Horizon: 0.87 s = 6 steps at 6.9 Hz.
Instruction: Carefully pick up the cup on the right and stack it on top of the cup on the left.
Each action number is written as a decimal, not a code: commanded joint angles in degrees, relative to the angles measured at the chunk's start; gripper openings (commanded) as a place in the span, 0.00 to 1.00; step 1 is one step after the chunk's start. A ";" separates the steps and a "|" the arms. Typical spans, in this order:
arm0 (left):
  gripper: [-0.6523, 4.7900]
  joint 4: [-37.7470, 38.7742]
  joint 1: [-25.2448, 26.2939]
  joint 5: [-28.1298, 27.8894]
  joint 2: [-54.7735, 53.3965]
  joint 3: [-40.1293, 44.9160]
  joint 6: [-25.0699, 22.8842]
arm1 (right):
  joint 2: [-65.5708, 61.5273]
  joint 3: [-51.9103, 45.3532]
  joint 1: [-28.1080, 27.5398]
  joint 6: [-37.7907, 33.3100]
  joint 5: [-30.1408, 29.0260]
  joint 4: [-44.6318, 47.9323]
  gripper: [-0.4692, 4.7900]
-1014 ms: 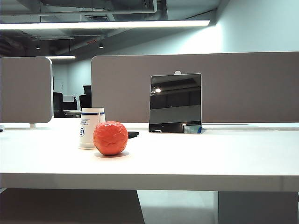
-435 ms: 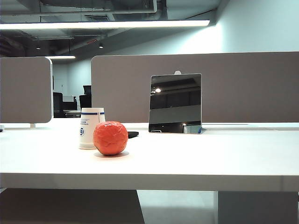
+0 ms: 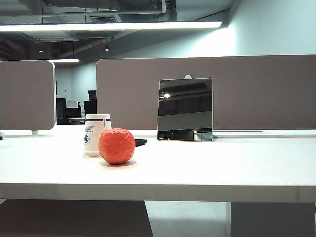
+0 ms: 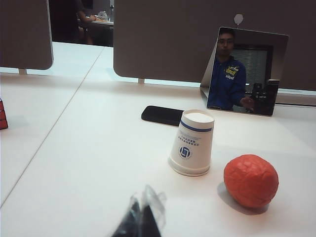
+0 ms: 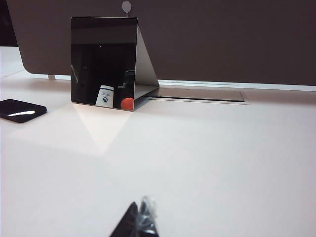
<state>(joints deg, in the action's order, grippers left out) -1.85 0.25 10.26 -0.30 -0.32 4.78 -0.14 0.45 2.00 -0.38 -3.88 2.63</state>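
Both hands, left hand (image 4: 140, 217) and right hand (image 5: 138, 219), hover closed near the surface (image 3: 222, 168) edge. Only one inverted cup (image 3: 97, 135) shows, far-left behind an orange ball (image 3: 116, 145); reaching could knock either.

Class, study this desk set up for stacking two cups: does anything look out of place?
Yes. Only one paper cup shows, upside down on the table; beside it lies an orange ball where a second cup should be.

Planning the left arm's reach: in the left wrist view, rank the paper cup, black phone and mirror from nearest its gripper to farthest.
From the left gripper:
1. Paper cup, upside down, beside the orange ball.
2. Black phone, flat behind the cup.
3. Mirror, upright by the divider.
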 commanded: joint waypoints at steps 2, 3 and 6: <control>0.11 -0.76 0.00 0.00 0.00 -0.11 -0.35 | 0.09 0.09 0.00 -0.04 0.11 1.01 0.09; 0.11 -0.85 0.00 0.00 0.00 -0.11 -0.59 | 0.09 0.09 0.00 -0.04 0.11 1.01 0.09; 0.11 -0.72 0.00 0.02 0.00 -0.09 -5.84 | 0.09 0.09 0.00 -0.04 0.11 1.01 0.09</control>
<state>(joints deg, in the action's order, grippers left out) -1.87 0.25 10.26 -0.30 -0.32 -0.62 -0.14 0.45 2.00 -0.38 -3.90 2.63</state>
